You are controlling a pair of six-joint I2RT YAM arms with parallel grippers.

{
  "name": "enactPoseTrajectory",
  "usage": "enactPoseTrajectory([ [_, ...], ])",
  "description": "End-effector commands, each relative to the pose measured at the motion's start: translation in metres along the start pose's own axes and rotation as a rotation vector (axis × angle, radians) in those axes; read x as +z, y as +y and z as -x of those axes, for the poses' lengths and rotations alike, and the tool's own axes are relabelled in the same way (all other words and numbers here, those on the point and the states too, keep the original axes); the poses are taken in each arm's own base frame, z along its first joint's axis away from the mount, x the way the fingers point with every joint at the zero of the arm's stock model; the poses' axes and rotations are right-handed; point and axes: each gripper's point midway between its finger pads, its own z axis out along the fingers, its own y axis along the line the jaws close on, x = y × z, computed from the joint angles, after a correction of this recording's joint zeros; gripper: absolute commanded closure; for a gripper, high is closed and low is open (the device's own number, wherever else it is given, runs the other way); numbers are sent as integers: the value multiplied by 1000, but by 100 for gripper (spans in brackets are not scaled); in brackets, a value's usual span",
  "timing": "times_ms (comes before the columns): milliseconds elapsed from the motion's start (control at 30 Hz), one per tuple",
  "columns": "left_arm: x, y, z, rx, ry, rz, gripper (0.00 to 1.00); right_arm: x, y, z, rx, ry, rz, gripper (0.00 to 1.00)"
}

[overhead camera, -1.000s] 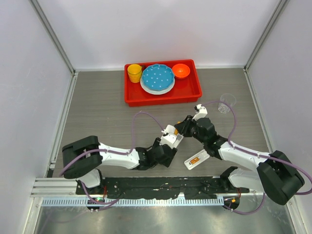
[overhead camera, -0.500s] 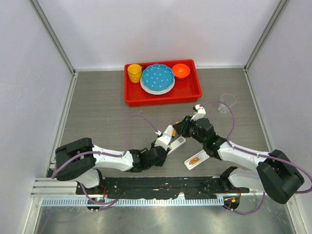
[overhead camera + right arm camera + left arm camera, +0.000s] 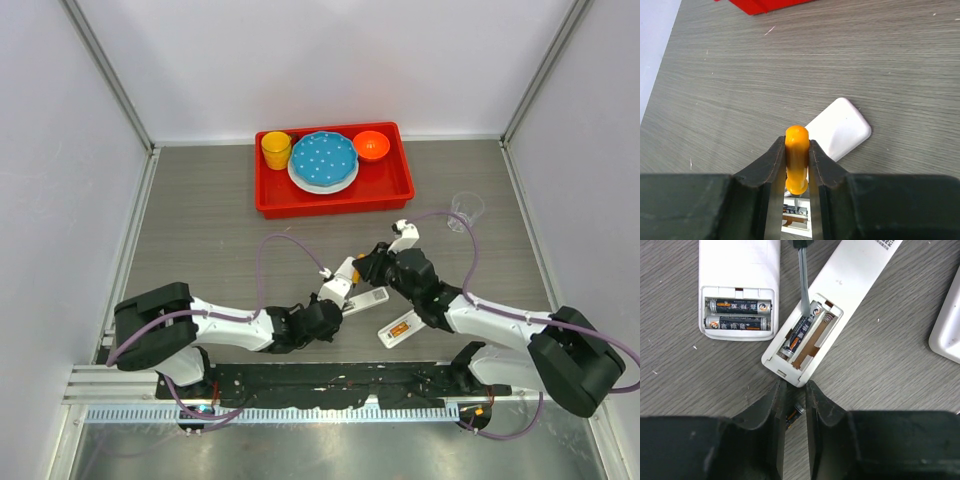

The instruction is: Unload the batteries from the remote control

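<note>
top external showed the left gripper [image 3: 342, 308] and the right gripper [image 3: 365, 266] meeting over a white remote [image 3: 374, 296] on the grey table [image 3: 200, 230]. a second remote [image 3: 400, 328] lay just beside it toward the bases, and a red tray [image 3: 335, 207] of dishes sat well apart at the back. left wrist gave the detail: the white remote's open bay held one battery [image 3: 799, 332] next to a bare slot with its spring, and the screwdriver [image 3: 803, 275] shaft ran down with its tip against that battery's upper end. the second remote had both of its batteries [image 3: 739, 315] seated side by side. the left gripper's fingers [image 3: 771, 405] stood close together, with a small dark-and-orange cylinder, seemingly a loose battery [image 3: 794, 413], visible through the narrow gap. right wrist showed the right gripper clamped on the screwdriver's orange handle, held upright, with a white piece [image 3: 840, 127] on the table beyond. the step in hand looked like prying the one remaining battery out of the white remote. the next move would call for a light lever under the battery's end against the spring, with care that the tip did not slip, and then the second remote's pair.
</note>
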Motion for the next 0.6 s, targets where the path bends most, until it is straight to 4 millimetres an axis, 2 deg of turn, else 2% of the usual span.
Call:
enactPoseTrajectory([
  [0, 1, -1, -30, 19, 107, -21, 78, -7, -2, 24, -15, -104, -30, 98],
  [133, 1, -2, -28, 17, 105, -24, 77, -12, -3, 27, -20, -112, -38, 99],
  [200, 0, -2, -27, 21, 103, -24, 68, -16, -1, 29, -16, -117, -30, 99],
  [233, 0, -1, -25, 23, 97, -17, 52, -17, 0, 30, -14, -119, -28, 99],
  [333, -1, 2, -18, 47, 80, 0, 33, -21, 0, 32, -10, -126, -27, 98],
  [433, 1, 6, -11, 69, 75, 10, 23, -26, 2, 37, -14, -138, -26, 99],
  [567, 6, 10, -7, 65, 88, -6, 21, -30, 1, 39, -17, -144, -33, 99],
])
